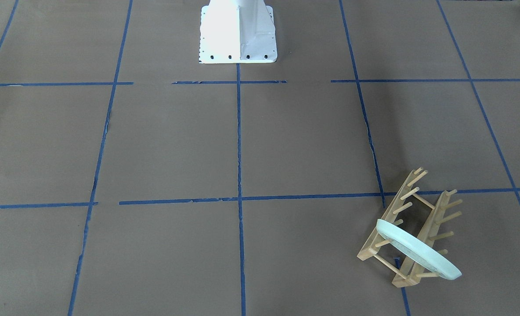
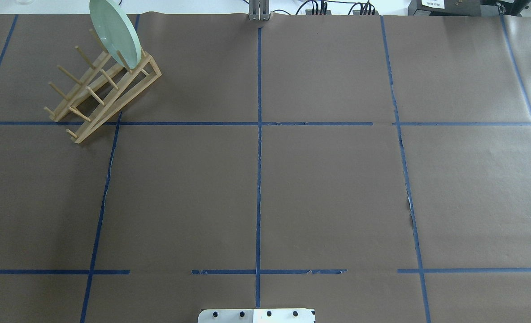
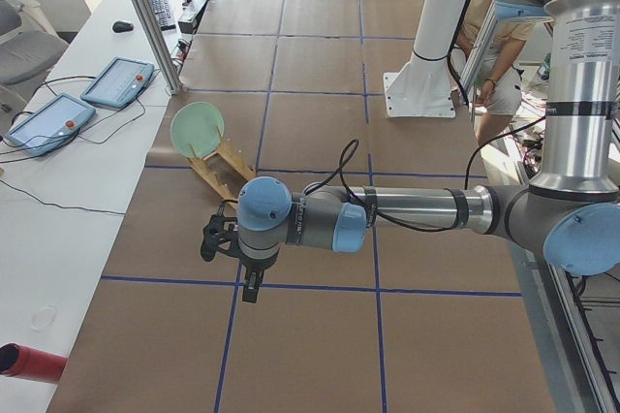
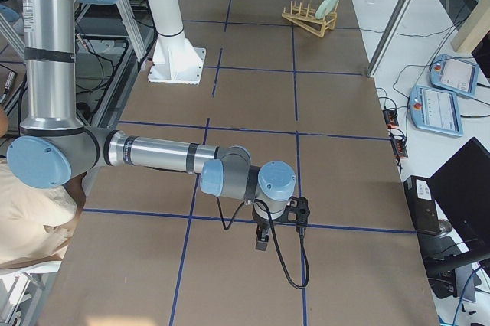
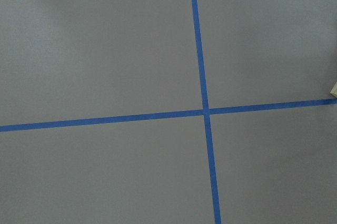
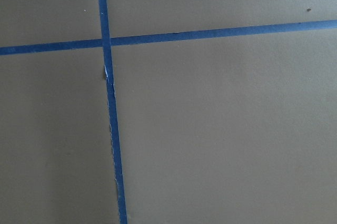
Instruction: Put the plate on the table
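Plate (image 2: 114,32) upright in rack (image 2: 108,111) | left claw (image 3: 251,289), right claw (image 4: 262,240) point down, arms outstretched | open-or-clenched: cannot tell

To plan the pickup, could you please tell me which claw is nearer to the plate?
Left. The left claw hangs over the table end where the plate stands; the right claw hangs over the opposite end, far from it.

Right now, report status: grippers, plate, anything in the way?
Left gripper and right gripper both hang over brown-paper table, open or shut unclear. Round pale mint-green plate stands on edge in wooden peg rack, untouched. No obstruction seen.
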Robot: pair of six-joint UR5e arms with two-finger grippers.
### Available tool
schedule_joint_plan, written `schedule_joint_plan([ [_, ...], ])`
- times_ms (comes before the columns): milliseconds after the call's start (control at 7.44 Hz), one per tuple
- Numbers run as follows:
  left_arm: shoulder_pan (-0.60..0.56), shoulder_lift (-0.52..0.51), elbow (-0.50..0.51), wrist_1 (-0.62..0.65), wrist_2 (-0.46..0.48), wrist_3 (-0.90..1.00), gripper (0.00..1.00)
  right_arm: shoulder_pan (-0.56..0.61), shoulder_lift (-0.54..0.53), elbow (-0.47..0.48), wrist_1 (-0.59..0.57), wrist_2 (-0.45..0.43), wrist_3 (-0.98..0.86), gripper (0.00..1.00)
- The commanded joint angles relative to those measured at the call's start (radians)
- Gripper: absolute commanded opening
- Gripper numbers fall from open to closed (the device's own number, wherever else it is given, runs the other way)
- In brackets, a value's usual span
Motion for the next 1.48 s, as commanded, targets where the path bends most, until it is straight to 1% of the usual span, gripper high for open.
schedule_joint_plan([
  [0,0.005,0.001,0.009,0.0,0.007,0.003,1.0,0.0,0.0,0.0,0.0,0.0,0.0,1.0],
  [134,0.009,0.001,0.009,0.0,0.007,0.001,1.0,0.0,0.0,0.0,0.0,0.0,0.0,1.0],
  [269,0.011,-0.011,-0.015,-0.003,0.002,0.0,1.0,0.0,0.0,0.0,0.0,0.0,0.0,1.0],
  [403,0.014,-0.04,-0.024,-0.039,0.007,-0.006,1.0,0.0,0.0,0.0,0.0,0.0,0.0,1.0],
  [537,0.015,-0.151,0.062,-0.148,0.001,-0.012,1.0,0.0,0.0,0.001,0.0,0.0,0.0,1.0],
  [672,0.017,-0.181,0.075,-0.179,-0.039,-0.056,1.0,0.0,0.0,0.0,0.0,0.0,0.0,1.0],
  [806,0.038,-0.198,0.074,-0.255,-0.104,-0.273,1.0,0.0,0.0,0.0,0.0,0.0,0.0,1.0],
  [940,0.12,-0.199,0.077,-0.429,-0.137,-0.507,1.0,0.0,0.0,0.001,0.0,0.0,0.0,1.0],
  [1075,0.231,-0.213,0.08,-0.603,-0.128,-0.74,1.0,0.0,0.0,0.0,0.0,0.0,0.0,1.0],
  [1209,0.294,-0.232,0.086,-0.715,-0.128,-0.97,1.0,0.0,0.0,0.0,0.0,0.0,0.0,1.0],
  [1343,0.32,-0.286,0.087,-0.742,-0.116,-1.264,1.0,0.0,0.0,0.0,0.0,0.0,0.0,1.0],
])
